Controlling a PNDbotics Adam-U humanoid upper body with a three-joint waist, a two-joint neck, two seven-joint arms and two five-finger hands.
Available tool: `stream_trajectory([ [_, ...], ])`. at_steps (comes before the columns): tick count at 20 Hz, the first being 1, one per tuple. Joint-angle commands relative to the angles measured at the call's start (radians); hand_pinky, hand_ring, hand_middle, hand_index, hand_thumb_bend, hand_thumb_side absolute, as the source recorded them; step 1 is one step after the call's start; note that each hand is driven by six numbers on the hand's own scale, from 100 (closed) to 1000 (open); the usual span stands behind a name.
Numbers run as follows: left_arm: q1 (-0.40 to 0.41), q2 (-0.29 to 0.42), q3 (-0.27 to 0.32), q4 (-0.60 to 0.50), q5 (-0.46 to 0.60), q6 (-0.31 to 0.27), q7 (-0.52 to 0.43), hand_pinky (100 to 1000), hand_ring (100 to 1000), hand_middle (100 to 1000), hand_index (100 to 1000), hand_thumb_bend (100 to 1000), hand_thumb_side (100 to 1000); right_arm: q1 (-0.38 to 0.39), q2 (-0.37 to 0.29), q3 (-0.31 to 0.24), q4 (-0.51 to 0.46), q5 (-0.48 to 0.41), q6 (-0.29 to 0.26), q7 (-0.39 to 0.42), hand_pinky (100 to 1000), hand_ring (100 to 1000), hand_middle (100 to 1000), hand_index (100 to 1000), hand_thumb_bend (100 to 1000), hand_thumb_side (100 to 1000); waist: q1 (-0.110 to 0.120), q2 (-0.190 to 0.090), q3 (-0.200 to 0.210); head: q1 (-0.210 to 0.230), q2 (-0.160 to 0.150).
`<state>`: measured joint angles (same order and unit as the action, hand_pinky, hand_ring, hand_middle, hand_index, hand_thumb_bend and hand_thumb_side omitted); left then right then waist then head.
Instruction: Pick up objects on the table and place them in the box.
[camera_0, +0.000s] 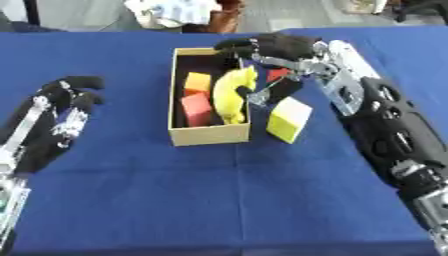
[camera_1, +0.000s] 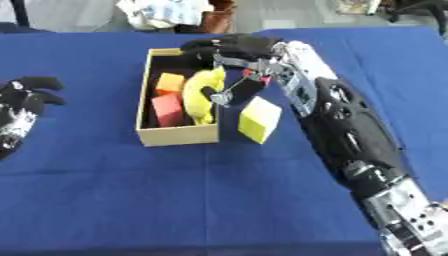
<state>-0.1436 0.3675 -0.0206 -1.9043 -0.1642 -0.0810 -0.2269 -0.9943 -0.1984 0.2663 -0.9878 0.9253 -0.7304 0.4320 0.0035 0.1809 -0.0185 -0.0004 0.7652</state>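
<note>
The yellow stuffed toy lies in your cardboard box (camera_0: 208, 134), beside an orange block (camera_0: 198, 82) and a red block (camera_0: 197, 109). Your right hand (camera_0: 278, 47) reaches, open, over the box. A yellow cube (camera_0: 289, 119) stands just outside on the blue table (camera_0: 219, 200). Your left hand (camera_0: 59, 107) rests relaxed at the left.
</note>
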Motion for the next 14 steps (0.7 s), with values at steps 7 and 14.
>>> stream_trajectory([
  [7, -0.008, 0.008, 0.004, -0.008, 0.001, -0.001, -0.003, 825, 698, 733, 836, 100, 734, -0.019, 0.005, -0.012, 0.055, 0.115, -0.041, 0.054, 894, 987, 1000, 1000, 100, 452, 0.007, -0.026, 0.011, 0.0, 0.005],
  [14, -0.008, 0.007, 0.004, -0.008, 0.001, -0.001, -0.005, 826, 699, 733, 836, 100, 736, -0.011, 0.021, -0.031, 0.1, 0.227, -0.065, -0.001, 893, 987, 1000, 1000, 100, 462, 0.004, -0.026, 0.016, 0.001, 0.005],
])
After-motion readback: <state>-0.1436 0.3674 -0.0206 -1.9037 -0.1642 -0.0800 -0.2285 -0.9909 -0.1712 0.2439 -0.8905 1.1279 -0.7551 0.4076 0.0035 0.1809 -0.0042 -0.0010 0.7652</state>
